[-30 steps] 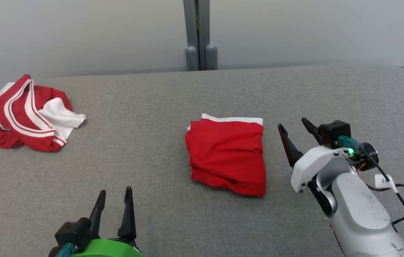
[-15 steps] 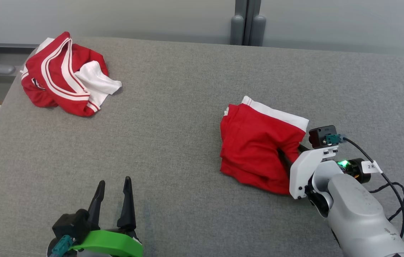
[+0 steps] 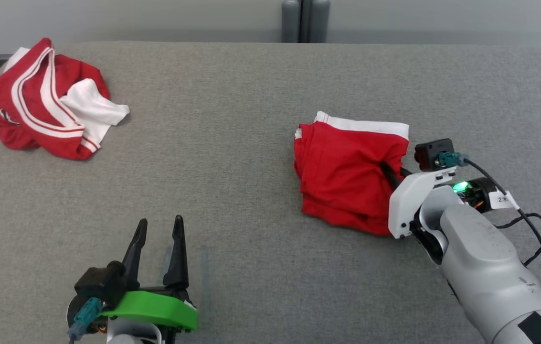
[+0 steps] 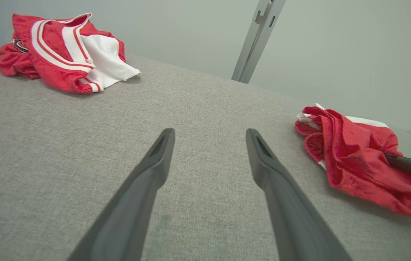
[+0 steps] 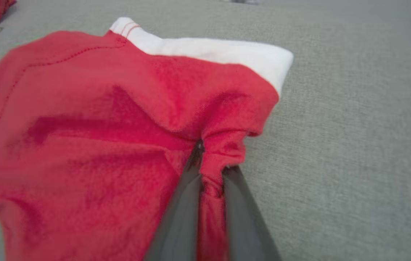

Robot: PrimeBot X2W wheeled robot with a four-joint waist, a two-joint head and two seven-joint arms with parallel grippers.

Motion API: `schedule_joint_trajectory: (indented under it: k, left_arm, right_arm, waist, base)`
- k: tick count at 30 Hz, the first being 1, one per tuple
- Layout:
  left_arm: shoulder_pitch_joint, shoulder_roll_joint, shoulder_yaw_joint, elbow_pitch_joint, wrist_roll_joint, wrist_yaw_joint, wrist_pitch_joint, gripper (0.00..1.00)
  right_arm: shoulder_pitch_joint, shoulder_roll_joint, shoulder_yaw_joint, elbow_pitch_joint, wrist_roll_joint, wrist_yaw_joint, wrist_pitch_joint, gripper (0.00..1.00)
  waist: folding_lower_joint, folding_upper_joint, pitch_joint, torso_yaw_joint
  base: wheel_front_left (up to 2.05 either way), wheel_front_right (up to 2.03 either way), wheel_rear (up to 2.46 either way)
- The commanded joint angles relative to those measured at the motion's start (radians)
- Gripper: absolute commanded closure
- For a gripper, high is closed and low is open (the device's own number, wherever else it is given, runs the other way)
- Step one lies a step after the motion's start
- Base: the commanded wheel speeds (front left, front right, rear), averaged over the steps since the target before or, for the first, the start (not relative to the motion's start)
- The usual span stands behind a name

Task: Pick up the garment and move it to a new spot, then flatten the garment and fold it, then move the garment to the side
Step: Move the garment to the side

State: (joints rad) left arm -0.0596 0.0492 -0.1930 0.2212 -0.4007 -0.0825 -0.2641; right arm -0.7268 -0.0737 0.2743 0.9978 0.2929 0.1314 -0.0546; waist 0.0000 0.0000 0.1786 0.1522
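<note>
Head view: folded red garment (image 3: 342,177) on the bench (image 3: 232,143), long axis near-to-far, white band (image 3: 365,126) farthest; right jaws pinch its right edge, left jaws spread.

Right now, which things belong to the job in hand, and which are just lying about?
In the job: folded red garment, pinched at its right edge by the right claw.
Lying about: crumpled red-and-white garment at the far left; left claw, open and empty.

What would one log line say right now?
phase: grasp | right pincer: shut on folded garment | left pincer: open, empty | crumpled garment: far left
</note>
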Motion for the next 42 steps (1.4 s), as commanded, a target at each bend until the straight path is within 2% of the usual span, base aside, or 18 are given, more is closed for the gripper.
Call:
schedule_joint_trajectory:
  k: [1, 12, 17, 20, 28, 42]
  left_arm:
    - [-0.023, 0.002, -0.001, -0.008, 0.013, -0.005, 0.000, 0.00]
    - [-0.087, 0.003, -0.021, -0.030, 0.080, -0.024, 0.000, 0.00]
    - [-0.125, 0.013, -0.032, -0.021, 0.112, -0.036, 0.000, 0.00]
    - [-0.141, 0.023, -0.044, -0.019, 0.125, -0.040, 0.000, 0.00]
    - [-0.168, 0.042, -0.067, -0.026, 0.135, -0.045, 0.000, 0.00]
    - [-0.228, 0.049, -0.053, -0.067, 0.141, -0.039, 0.000, 0.00]
  right_arm:
    - [-0.012, -0.021, 0.008, 0.001, 0.012, -0.001, -0.013, 1.00]
    - [-0.068, -0.108, 0.018, -0.008, 0.047, -0.001, -0.058, 1.00]
    - [-0.088, -0.130, -0.016, 0.010, 0.068, -0.001, -0.088, 1.00]
    - [-0.099, -0.128, -0.039, 0.024, 0.077, -0.001, -0.113, 1.00]
    - [-0.151, -0.158, -0.076, 0.062, 0.075, -0.001, -0.144, 1.00]
    - [-0.399, -0.318, -0.062, 0.122, -0.006, -0.001, -0.077, 1.00]
  waist:
    - [0.0000, 0.0000, 0.026, -0.070]
    - [0.0000, 0.0000, 0.104, -0.342]
    - [0.0000, 0.0000, 0.155, -0.432]
    - [0.0000, 0.0000, 0.181, -0.463]
    - [0.0000, 0.0000, 0.229, -0.460]
    - [0.0000, 0.0000, 0.353, -0.311]
  base:
    - [0.00, 0.00, 0.00]
    - [0.00, 0.00, 0.00]
    - [0.00, 0.00, 0.00]
    - [0.00, 0.00, 0.00]
    - [0.00, 0.00, 0.00]
    - [0.00, 0.00, 0.00]
